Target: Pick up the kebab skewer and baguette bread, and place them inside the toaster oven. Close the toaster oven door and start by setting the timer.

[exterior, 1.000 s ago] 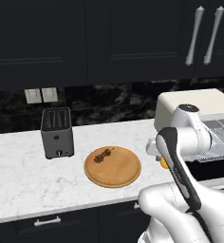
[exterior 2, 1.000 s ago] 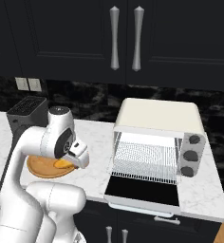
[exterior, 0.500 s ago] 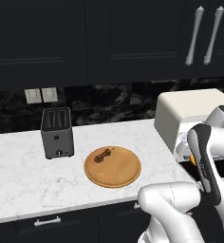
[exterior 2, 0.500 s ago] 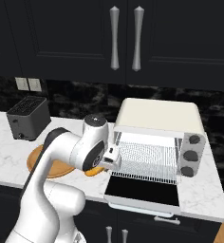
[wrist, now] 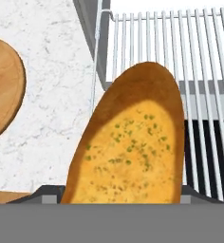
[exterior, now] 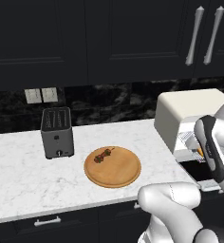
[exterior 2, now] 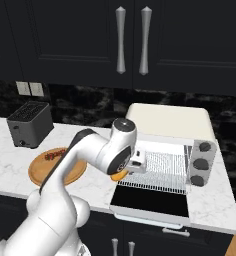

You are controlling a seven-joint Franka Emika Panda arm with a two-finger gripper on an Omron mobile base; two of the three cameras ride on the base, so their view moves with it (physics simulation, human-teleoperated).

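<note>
My gripper (exterior 2: 122,171) is shut on the baguette bread (wrist: 133,142), a golden-orange oval with green flecks that covers the fingertips in the hand view. The bread (exterior 2: 118,175) hangs at the left front corner of the toaster oven (exterior 2: 170,122), over the left edge of its wire rack (wrist: 204,57). The toaster oven door (exterior 2: 150,202) lies open and flat, dark glass up. The kebab skewer (exterior: 103,155) rests on the round wooden board (exterior: 119,174), to the left of the oven. In the left base view the bread (exterior: 200,152) peeks out beside my forearm.
A dark grey slot toaster (exterior: 57,132) stands on the marble counter at the back left. Three knobs (exterior 2: 202,162) sit on the oven's right front. Dark cabinets with bar handles hang above.
The arm has swung right from beside the board to the oven's open front, carrying the bread with it. The skewer and board have stayed put.
</note>
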